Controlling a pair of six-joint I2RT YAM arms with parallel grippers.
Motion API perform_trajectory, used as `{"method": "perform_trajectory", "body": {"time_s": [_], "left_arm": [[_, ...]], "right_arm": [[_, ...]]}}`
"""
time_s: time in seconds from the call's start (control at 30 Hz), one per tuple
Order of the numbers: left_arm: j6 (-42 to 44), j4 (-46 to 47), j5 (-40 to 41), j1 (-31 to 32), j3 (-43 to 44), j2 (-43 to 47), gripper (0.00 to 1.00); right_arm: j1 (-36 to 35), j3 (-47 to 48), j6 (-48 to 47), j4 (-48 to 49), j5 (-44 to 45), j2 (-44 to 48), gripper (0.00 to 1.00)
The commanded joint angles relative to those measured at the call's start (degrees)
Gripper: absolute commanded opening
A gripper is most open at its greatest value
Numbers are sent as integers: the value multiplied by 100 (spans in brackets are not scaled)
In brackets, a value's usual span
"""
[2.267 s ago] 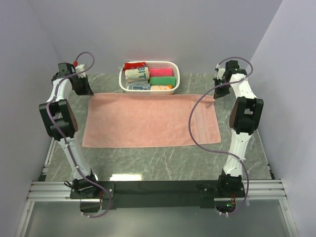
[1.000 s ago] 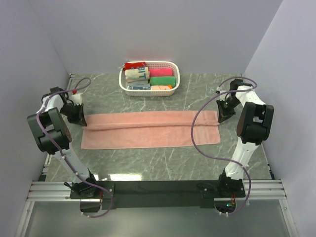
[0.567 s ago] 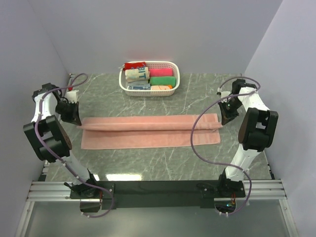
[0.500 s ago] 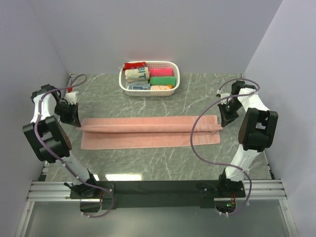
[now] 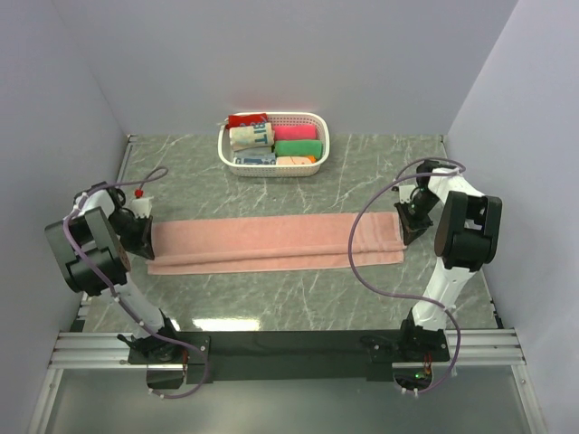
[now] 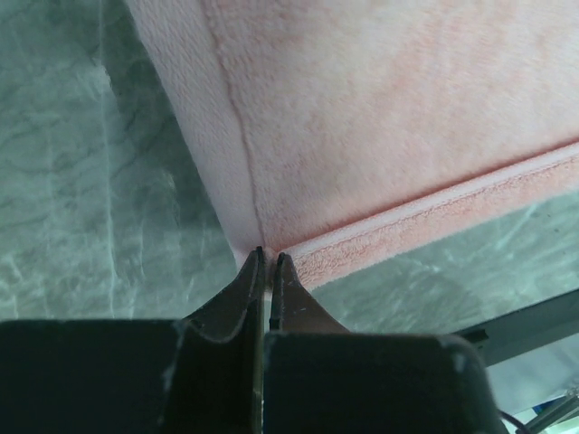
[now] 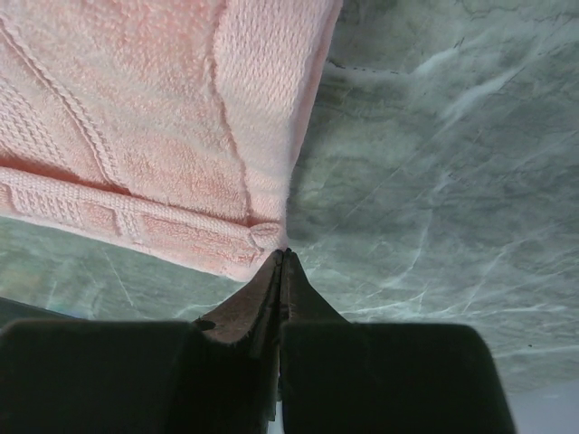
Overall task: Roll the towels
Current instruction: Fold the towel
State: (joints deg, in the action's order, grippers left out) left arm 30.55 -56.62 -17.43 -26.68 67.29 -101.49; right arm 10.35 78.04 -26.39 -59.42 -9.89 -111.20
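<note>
The salmon-pink towel [image 5: 271, 242] lies folded lengthwise in a long strip across the middle of the worktop [image 5: 271, 294], with the left tool [image 6: 268, 258] and the right tool [image 7: 282, 256] each clamped shut on an end corner of it. Behind it a white basket [image 5: 323, 136] holds rolled cloths [image 5: 297, 148], and the right arm's purple cable [image 5: 353, 237] loops over the strip's right end. The worktop is grey-green marbled stone, walled by plain pale panels [image 5: 298, 54].
</note>
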Motion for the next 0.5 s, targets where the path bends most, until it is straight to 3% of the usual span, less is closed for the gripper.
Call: {"method": "perform_trajectory", "body": {"time_s": [0.0,0.47], "left_arm": [[-84,617,389,-83,-40,-72,1],[13,-278,284,-83,751,138,1]], "right_arm": [[37,1,-41,238,462,2,0],[29,387,-85,-175,216,283,0]]}}
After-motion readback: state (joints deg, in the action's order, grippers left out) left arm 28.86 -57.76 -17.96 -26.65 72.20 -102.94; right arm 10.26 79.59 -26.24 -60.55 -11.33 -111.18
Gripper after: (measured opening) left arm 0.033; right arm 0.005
